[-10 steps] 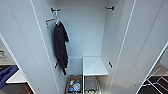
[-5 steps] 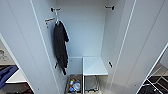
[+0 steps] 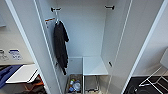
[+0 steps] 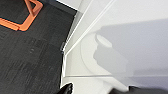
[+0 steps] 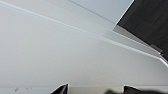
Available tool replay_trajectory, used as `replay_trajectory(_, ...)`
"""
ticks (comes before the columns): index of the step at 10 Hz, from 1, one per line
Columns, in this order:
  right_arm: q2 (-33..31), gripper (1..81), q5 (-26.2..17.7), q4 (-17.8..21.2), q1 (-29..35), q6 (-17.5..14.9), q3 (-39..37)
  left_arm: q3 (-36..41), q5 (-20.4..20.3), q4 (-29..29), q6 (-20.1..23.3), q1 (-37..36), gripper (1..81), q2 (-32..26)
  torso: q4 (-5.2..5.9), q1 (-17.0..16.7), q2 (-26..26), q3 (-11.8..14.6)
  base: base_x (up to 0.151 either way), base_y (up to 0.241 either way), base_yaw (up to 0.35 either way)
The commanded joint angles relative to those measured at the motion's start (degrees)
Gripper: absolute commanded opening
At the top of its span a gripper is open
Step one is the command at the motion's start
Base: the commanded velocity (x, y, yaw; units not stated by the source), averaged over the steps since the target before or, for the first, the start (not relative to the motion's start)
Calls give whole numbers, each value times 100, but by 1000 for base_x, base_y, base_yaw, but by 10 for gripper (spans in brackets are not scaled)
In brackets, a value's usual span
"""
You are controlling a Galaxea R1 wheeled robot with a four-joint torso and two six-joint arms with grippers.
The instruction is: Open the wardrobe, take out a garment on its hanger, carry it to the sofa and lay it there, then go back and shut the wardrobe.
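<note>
- Both my grippers sit close against white door panels; both are open.
- Wardrobe (image 3: 140, 37) stands open ahead.
- Inside, upper left, a dark garment (image 3: 60, 46) hangs lengthwise downward, left-arm side.

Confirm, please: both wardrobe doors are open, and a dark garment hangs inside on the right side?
Not quite. Both doors of the wardrobe are open, but the dark garment hangs on the left side inside, not the right. The head view shows it.
</note>
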Motion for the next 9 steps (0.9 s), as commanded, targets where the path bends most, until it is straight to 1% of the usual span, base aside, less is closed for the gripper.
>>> replay_trajectory(1, 568, 811, -55, -683, -34, -51, -70, -203, 185, 15, 23, -198, 811, 687, 0, 0, 0, 0, 0, 0, 0)
replay_trajectory(3, 912, 811, -73, -965, -262, -51, -290, -625, 168, 24, 76, 240, 811, 1243, 0, 7, 4, -2, 0, 0, 0)
replay_trajectory(4, 1079, 811, -73, -1079, -481, -51, -571, -854, 115, 174, 190, 593, 811, 1427, 0, 7, 6, -2, 0, 0, 0)
replay_trajectory(5, 1306, 811, -125, -1253, -753, -51, -1086, -1090, 72, 383, 348, 1031, 811, 1637, 0, 7, 6, -2, 0, 0, 0)
replay_trajectory(6, 1501, 811, -143, -1439, -1079, -51, -1564, -1320, -114, 604, 437, 1505, 811, 1814, 0, 7, 6, -2, 0, 0, 0)
replay_trajectory(7, 1754, 811, -178, -1929, -1465, -42, -2108, -1740, -473, 1033, 489, 2042, 811, 2120, 0, 7, 6, -2, 0, 0, 0)
replay_trajectory(9, 2168, 811, -512, -2571, -2089, -60, -2925, -2373, -1008, 1850, 498, 2947, 811, 2569, 0, 7, 6, -2, 0, 0, 0)
